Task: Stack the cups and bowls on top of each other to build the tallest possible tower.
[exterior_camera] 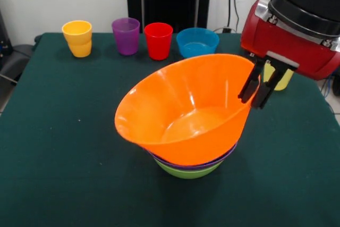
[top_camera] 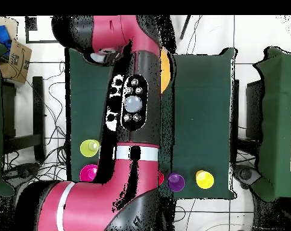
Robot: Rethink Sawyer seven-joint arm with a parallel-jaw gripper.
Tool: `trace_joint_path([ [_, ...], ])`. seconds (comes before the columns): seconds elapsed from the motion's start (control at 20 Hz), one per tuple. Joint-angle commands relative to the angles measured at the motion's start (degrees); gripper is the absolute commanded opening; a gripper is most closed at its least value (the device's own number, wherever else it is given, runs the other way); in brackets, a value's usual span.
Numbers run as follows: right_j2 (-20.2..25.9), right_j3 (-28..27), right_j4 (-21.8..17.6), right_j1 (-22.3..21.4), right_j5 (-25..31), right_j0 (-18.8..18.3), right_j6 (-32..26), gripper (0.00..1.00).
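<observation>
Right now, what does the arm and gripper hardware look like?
The gripper has two slim black fingers under a small silver plate on a glossy red wrist housing with a black cylinder above. Overhead, the arm is red and black, with a white band and a grey button cluster.

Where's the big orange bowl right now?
In the front view the orange bowl is held in the air mid-table, tilted, above the purple bowl and green bowl, with the gripper at its right rim.
</observation>
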Motion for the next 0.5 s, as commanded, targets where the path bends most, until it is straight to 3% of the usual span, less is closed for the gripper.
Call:
trace_joint_path([
  [0.05,5.7,10.2,-0.4,-3.3,-7.4,-0.9,-9.4,0.00],
  [0.5,5.8,19.5,-0.8,-6.7,-14.5,-1.0,-9.1,0.00],
])
